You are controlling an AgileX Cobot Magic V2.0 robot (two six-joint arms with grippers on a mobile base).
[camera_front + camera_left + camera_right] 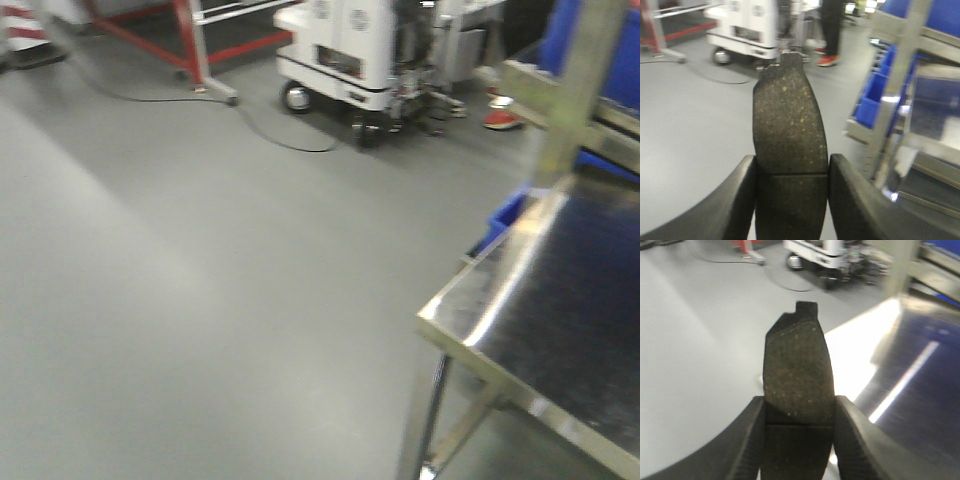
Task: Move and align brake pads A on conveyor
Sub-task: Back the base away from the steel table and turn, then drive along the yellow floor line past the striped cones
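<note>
Plainly, two brake pads are in view, one in each gripper. The first brake pad (789,125) is a flat, elongated, gently curved slab of dark, grainy friction material flecked with tan specks. A thin groove crosses it near the fingertips, and a darker backing tab shows at its 12 o'clock end. The left gripper (792,172) is clamped on it: two smooth, black, curved fingers (740,200) press its long edges at 9 and 3 o'clock, holding it in the air above the floor.

The second brake pad (799,370) has the same shape and rough texture, with a notched backing tab at 12 o'clock. The right gripper (799,415) pinches it the same way, fingers (852,440) tight against both sides. It hangs over the floor, with the table edge at 3 o'clock.

The stainless steel table (540,290), shiny and mirror-like, fills 4 o'clock of the front view above the smooth matte grey floor (150,300). Blue plastic bins (875,100) sit behind its post. One white wheeled machine (340,50) stands at 12 o'clock, a black cable (270,135) curving from it. A red metal frame (190,40) stands at 11 o'clock.
</note>
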